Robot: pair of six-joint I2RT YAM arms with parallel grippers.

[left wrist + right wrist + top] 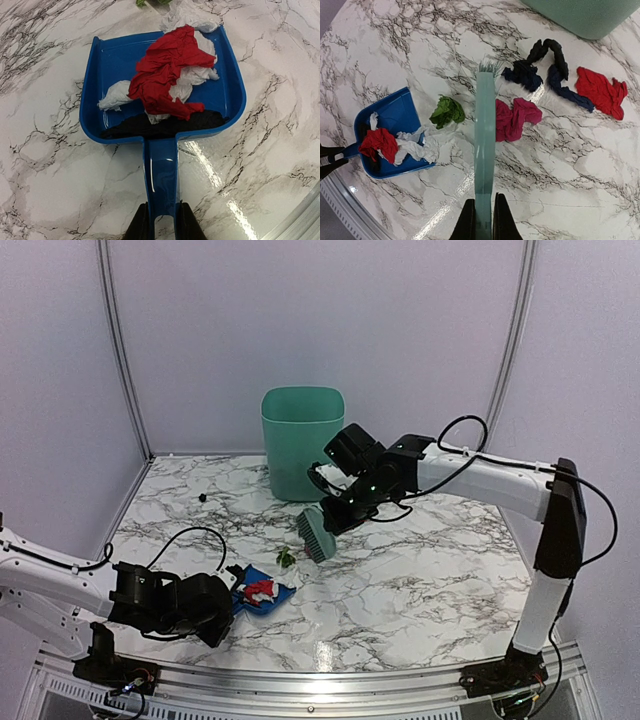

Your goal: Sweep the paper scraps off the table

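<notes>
My left gripper (162,226) is shut on the handle of the blue dustpan (112,62), which lies flat on the marble table (45,165). A red scrap (165,70), white scraps (115,95) and a black scrap (165,125) lie in the pan. My right gripper (484,220) is shut on the green hand brush (484,140) and holds it above the table. On the table around the brush lie a green scrap (447,111), a magenta scrap (515,117), dark scraps (525,75) and a red scrap (600,91). One white scrap (417,145) spills over the pan's lip.
A green bin (302,440) stands at the back centre, just behind the right arm. A small black bit (203,497) lies at the back left. A metal rail (300,680) runs along the near edge. The green scrap (287,558) sits between pan and brush head (317,533).
</notes>
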